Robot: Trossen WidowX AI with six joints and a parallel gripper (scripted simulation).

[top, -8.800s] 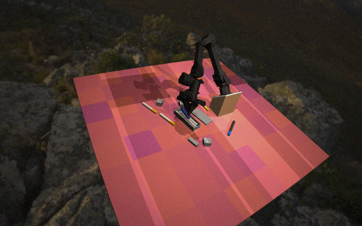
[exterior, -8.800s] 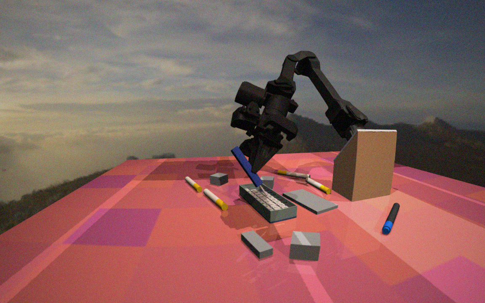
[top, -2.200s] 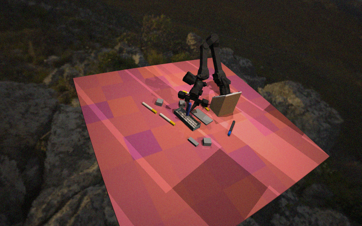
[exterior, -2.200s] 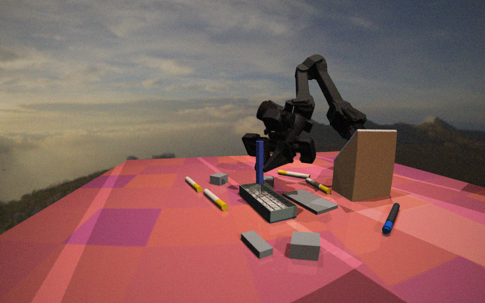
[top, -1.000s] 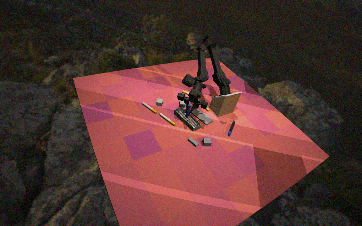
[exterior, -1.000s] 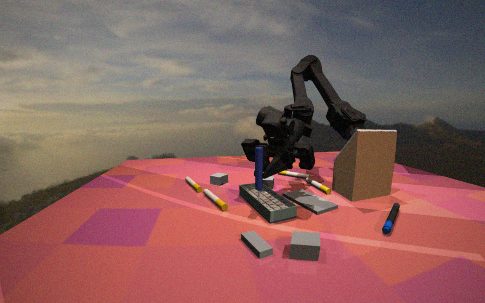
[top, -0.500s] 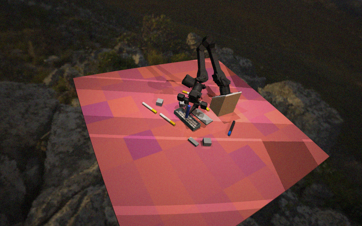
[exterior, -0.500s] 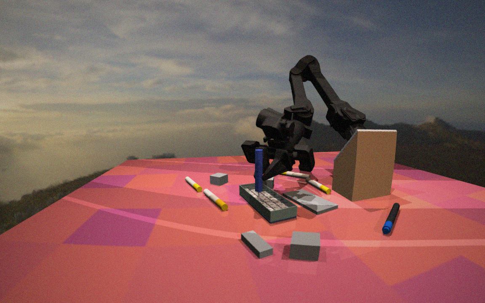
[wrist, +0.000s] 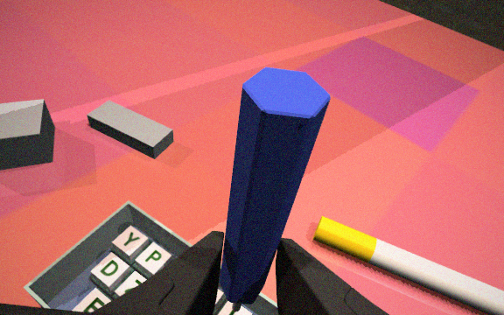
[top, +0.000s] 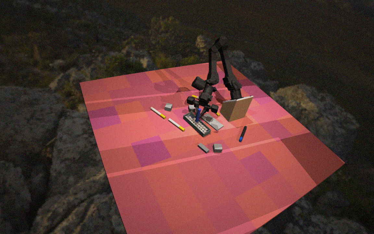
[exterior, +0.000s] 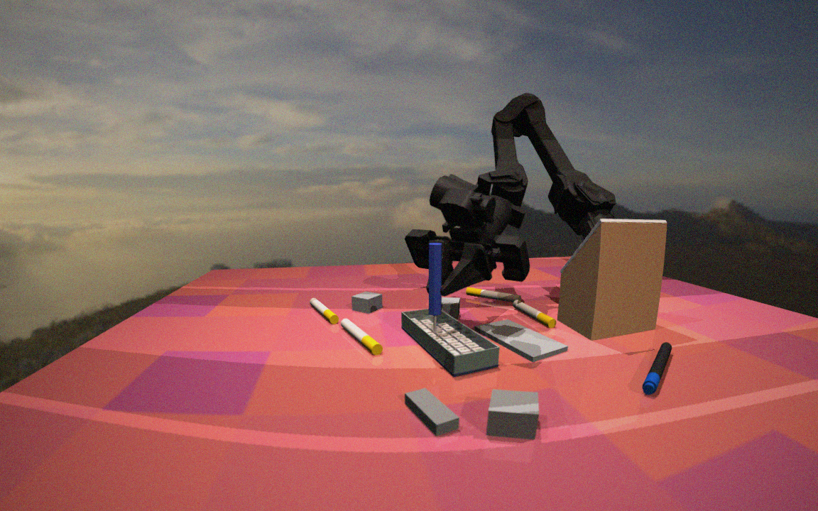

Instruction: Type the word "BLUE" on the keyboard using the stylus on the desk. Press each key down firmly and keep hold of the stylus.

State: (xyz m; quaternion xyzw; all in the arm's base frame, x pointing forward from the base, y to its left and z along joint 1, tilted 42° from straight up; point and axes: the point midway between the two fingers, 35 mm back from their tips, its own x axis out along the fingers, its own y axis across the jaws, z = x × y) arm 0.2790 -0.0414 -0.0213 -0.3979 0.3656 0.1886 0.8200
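Observation:
My gripper point(top: 198, 117) point(exterior: 436, 289) point(wrist: 249, 247) is shut on the blue stylus point(top: 198, 112) point(exterior: 435, 273) point(wrist: 274, 166). The stylus stands nearly upright, with its thin metal tip down among the keys. The keyboard point(top: 206, 133) point(exterior: 475, 362) point(wrist: 87, 248) is a dark grey-green tray of white keys with green letters. In the wrist view Y, P and D show, and Z and E in part. The tip is at a key at the bottom edge of the wrist view; its letter is mostly hidden, and I cannot tell whether the key is pressed.
A brown wedge-shaped stand point(top: 236, 110) point(exterior: 618, 279) and a flat grey slab point(top: 217, 124) point(exterior: 542, 346) are right of the keyboard. A white-yellow marker point(top: 176, 124) point(exterior: 360, 335) point(wrist: 431, 271) lies left. A grey block point(top: 217, 148) point(exterior: 512, 414) and grey bar point(top: 203, 147) point(exterior: 431, 411) point(wrist: 129, 127) lie in front.

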